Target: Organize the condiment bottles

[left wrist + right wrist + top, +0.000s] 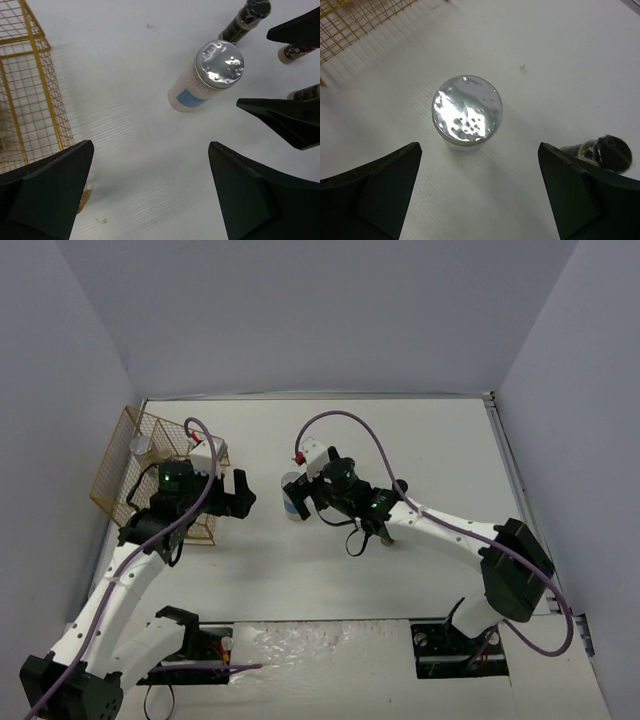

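The clear jar (466,110) with the grey lid stands upright on the tabletop (560,50), its long axis pointing straight up at the right gripper (479,155), which hangs directly above it. The jaws of that gripper are spread wide and hold nothing. The lid shows in the gap between the two fingers, a little toward the far side, and neither finger touches it. A dark jar (607,152) sits close by on the right-hand side, just past the right finger. The left gripper (151,150) is also wide apart and empty, well above the tabletop just beside the gold wire rack (25,75). From there the clear jar lies ahead and off to the right, well clear of its fingers (the right gripper's black fingers crowd in beside the jar in that view). So the right arm is plainly the nearer one. Since the jar is vertical, a grip from above would probably mean coming straight down so the fingers straddle its round sides below the lid, while the left arm would have to reach across from the rack
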Controlling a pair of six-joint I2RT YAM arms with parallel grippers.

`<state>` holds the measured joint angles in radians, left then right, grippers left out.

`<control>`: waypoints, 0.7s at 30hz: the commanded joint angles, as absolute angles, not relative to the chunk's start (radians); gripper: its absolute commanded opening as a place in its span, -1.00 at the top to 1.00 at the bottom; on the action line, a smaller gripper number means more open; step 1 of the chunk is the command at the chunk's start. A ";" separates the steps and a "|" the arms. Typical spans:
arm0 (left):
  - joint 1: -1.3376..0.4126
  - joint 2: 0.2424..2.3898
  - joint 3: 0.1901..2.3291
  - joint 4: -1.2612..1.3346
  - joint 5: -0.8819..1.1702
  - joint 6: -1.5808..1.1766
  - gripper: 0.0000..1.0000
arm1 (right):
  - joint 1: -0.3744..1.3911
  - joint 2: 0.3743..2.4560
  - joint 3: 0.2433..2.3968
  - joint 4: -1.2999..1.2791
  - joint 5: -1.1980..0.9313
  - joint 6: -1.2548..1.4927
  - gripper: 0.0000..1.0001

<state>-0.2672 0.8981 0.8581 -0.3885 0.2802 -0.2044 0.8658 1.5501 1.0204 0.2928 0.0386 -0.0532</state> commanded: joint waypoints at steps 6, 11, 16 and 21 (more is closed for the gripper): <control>-0.423 1.038 0.948 -0.225 0.321 -0.274 -0.94 | 0.841 1.152 0.875 0.204 0.249 -0.027 -1.00; -0.543 1.149 1.001 -0.212 0.191 -0.283 -0.94 | 0.814 0.932 0.792 0.169 0.292 0.028 -1.00; -0.623 1.239 1.001 -0.124 0.068 -0.256 -0.94 | 0.806 0.815 0.759 0.146 0.352 0.086 -1.00; -0.661 1.314 1.005 -0.051 -0.030 -0.255 -0.94 | 0.805 0.792 0.755 0.122 0.347 0.103 -1.00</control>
<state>-0.6378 1.2781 0.9466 -0.1850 0.0849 -0.2633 0.8108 0.7956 0.7597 0.1045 0.3085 0.0637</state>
